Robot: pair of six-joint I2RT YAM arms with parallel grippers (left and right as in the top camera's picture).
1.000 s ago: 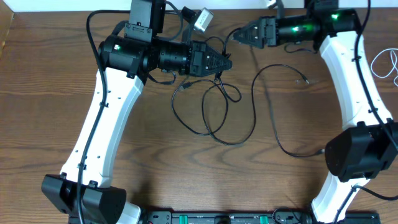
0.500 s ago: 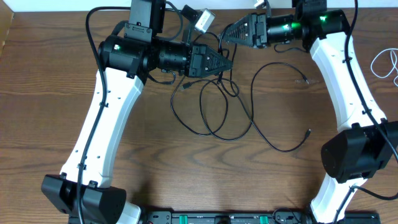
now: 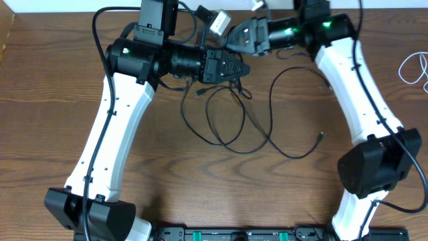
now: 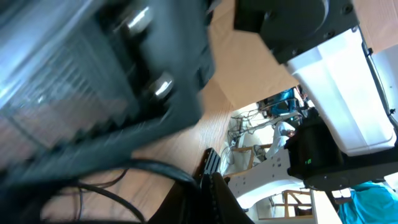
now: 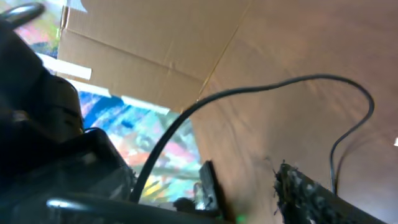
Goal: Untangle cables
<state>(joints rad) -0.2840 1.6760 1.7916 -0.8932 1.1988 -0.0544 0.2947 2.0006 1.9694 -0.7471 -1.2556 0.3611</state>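
Just below the left gripper (image 3: 243,69), the black cables (image 3: 231,120) sprawl in loose loops on the table (image 3: 53,100). They're light, limp and a bit springy, so take one strand close to a crossing, not a plug. Your left arm reaches flat across, jaws pressed together; whether they pin a strand, I can't tell. Just beyond it the right gripper (image 3: 232,35) hovers, fingers spread, pointing back toward it.

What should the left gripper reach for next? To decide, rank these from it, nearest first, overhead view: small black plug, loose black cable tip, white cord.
1. small black plug, just below-left of the left gripper.
2. loose black cable tip, lower right.
3. white cord, far right edge.
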